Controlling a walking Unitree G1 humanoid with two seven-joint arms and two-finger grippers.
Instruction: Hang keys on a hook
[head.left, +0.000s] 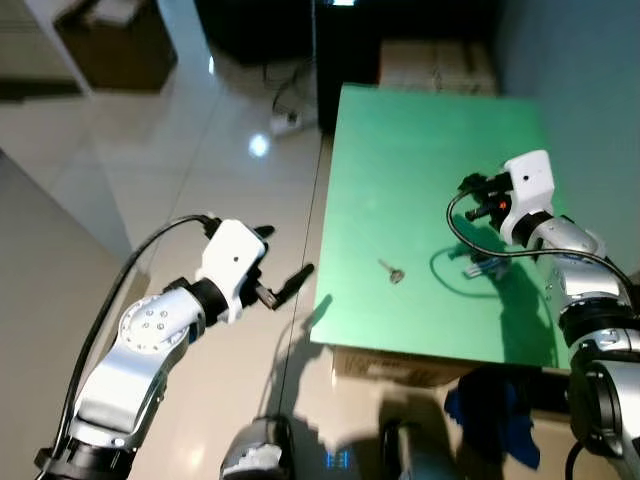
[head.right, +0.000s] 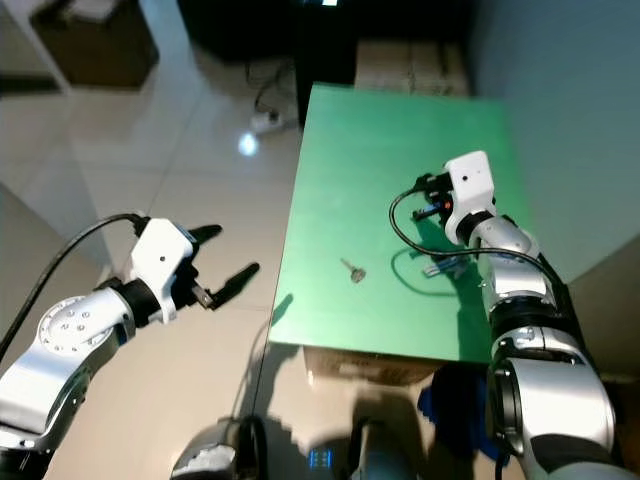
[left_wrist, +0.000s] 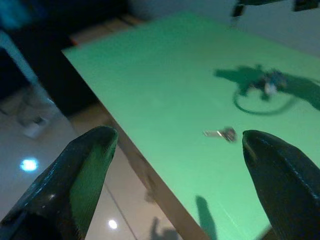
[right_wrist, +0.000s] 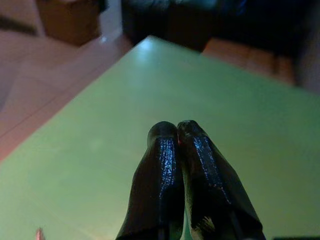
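a green table (head.left: 420, 170) fills the right centre. a white power strip (head.left: 285, 122) lies on the glossy tiled floor (head.left: 170, 160) at upper centre, a brown box (head.left: 115, 40) upper left.

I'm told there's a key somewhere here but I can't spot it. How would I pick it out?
Look at the green table in front of the robot. Near its front edge, left of the middle, lies a small silvery key, flat and alone on the bare green. The bluish object to its right sits in the shadow under the right gripper; the key is paler and thinner.
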